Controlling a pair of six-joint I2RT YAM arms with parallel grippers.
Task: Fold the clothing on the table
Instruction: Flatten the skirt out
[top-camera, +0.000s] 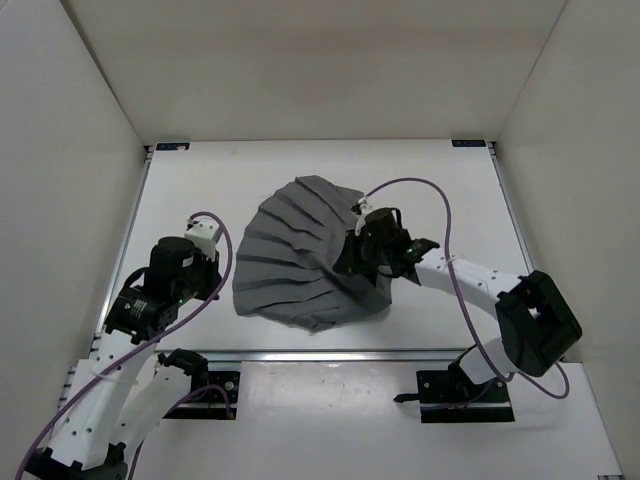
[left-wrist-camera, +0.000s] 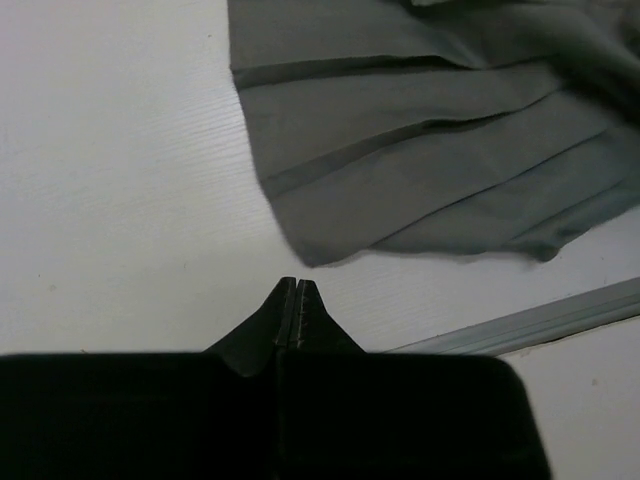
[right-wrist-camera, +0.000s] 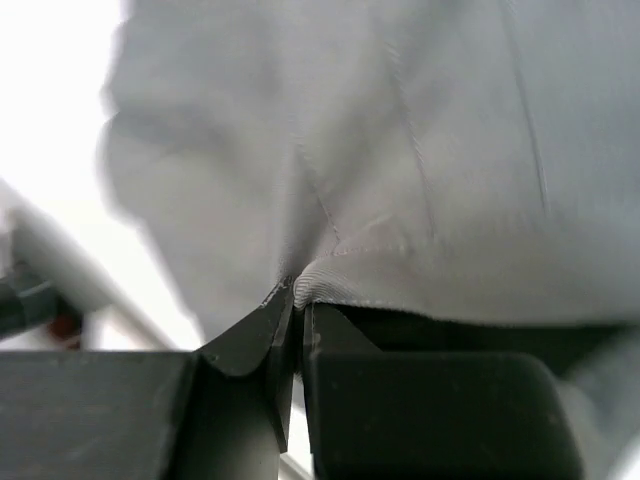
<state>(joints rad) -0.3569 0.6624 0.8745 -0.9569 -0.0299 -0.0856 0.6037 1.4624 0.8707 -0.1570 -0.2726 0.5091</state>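
Note:
The clothing (top-camera: 295, 255), a dark grey pleated fan shape, lies spread on the white table (top-camera: 200, 190). My right gripper (top-camera: 360, 258) sits on its right edge, shut on the clothing. In the right wrist view a ribbed fabric edge (right-wrist-camera: 400, 275) bunches at the closed tips of that gripper (right-wrist-camera: 297, 290) and drapes over one finger. My left gripper (top-camera: 212, 283) hovers left of the garment. Seen from the left wrist, this gripper (left-wrist-camera: 297, 285) is shut and empty, a short way from the clothing's hem corner (left-wrist-camera: 320, 250).
A metal rail (top-camera: 330, 354) runs along the table's near edge and also shows in the left wrist view, where the rail (left-wrist-camera: 530, 322) lies to the right of the fingers. White enclosure walls (top-camera: 60, 200) stand on three sides. A purple cable (top-camera: 440, 200) arcs over the right arm.

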